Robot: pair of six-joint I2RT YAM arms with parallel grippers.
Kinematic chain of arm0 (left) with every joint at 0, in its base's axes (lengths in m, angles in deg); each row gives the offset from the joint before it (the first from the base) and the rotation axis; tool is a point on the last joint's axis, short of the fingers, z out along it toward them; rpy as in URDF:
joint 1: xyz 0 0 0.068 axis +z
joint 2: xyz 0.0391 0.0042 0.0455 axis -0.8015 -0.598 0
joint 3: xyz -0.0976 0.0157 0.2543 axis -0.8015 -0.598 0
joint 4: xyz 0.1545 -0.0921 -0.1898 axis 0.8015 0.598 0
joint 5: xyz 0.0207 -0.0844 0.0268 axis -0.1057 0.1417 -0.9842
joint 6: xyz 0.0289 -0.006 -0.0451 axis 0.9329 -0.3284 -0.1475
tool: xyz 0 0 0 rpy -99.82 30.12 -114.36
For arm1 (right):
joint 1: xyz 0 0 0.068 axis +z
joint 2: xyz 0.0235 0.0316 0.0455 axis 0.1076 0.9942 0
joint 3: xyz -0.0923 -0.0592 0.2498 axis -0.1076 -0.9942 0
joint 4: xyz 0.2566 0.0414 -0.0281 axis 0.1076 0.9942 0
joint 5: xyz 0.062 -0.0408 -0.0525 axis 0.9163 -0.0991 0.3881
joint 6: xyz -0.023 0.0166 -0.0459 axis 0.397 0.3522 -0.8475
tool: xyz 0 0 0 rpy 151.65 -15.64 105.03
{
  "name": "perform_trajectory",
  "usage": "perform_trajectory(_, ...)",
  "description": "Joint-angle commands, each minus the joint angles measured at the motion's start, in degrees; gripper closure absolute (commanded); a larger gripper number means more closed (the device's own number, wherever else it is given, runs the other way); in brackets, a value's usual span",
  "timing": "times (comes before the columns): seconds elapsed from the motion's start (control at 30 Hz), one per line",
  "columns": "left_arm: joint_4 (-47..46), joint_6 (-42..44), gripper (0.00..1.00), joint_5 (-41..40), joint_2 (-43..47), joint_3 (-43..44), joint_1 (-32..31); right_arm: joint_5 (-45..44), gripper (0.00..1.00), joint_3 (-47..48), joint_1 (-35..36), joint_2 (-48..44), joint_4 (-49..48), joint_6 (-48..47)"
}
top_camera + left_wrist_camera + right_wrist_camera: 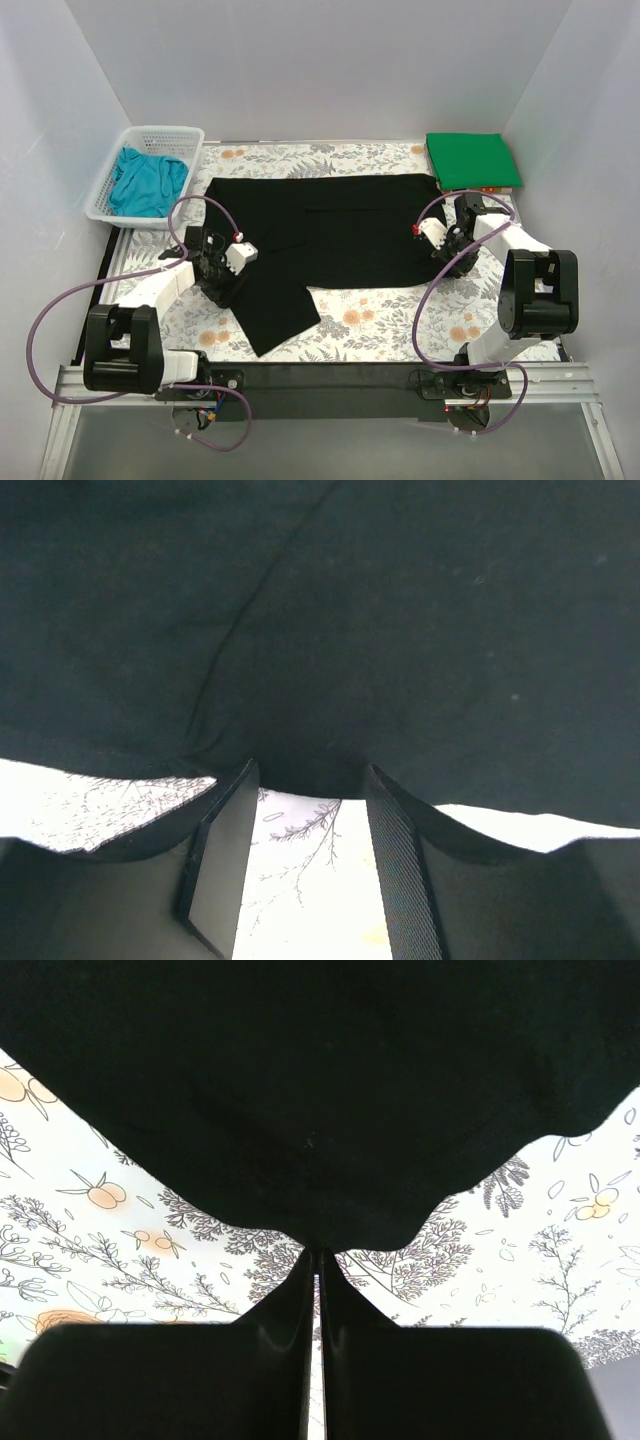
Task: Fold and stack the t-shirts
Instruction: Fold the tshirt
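The large black t-shirt lies spread across the middle of the table, with one part trailing toward the near edge. My left gripper is at its left edge. In the left wrist view the gripper is open, its tips at the hem of the black cloth, with tablecloth showing between the jaws. My right gripper is at the shirt's right edge. In the right wrist view it is shut on a pulled-up point of the black hem. The bright green shirt lies folded at the back right. The teal shirt is crumpled in the basket.
A white mesh basket stands at the back left corner. A floral tablecloth covers the table. White walls close in the left, back and right sides. Purple cables loop beside both arms.
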Motion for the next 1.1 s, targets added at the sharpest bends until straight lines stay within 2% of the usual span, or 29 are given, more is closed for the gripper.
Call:
perform_trajectory(0.0,-4.4,2.1,0.55,-4.0,-0.9,-2.2,-1.4,1.0,0.99,2.2,-0.1,0.5,1.4,-0.1)
perform_trajectory(0.03,-4.5,2.5,0.56,-4.8,-1.3,-2.9,-1.5,1.0,0.99,2.2,-0.1,0.4,1.5,-0.1)
perform_trajectory(0.17,-3.2,2.7,0.72,-6.1,-2.6,-2.9,-2.0,1.1,0.99,1.8,-0.1,0.7,1.5,-0.1)
perform_trajectory(0.23,-2.0,2.4,0.90,-6.3,-2.9,-2.5,-2.1,1.1,0.99,1.8,-0.1,0.7,1.5,0.0)
perform_trajectory(0.3,0.6,2.2,1.00,-6.1,-1.8,-1.2,-2.1,1.1,0.99,1.6,-0.1,0.4,1.5,0.0)
perform_trajectory(0.57,12.1,-0.1,1.00,-1.7,4.1,6.4,-2.1,1.3,0.99,-1.1,-0.1,-2.6,1.8,-0.2)
perform_trajectory(0.87,17.1,-0.9,1.00,-0.7,7.8,8.8,-2.0,1.2,0.99,-1.3,-0.1,-6.4,3.2,-1.1)
perform_trajectory(1.07,22.6,1.2,1.00,0.1,10.8,9.3,0.6,0.0,0.99,-4.5,-2.3,-11.6,4.9,-4.4)
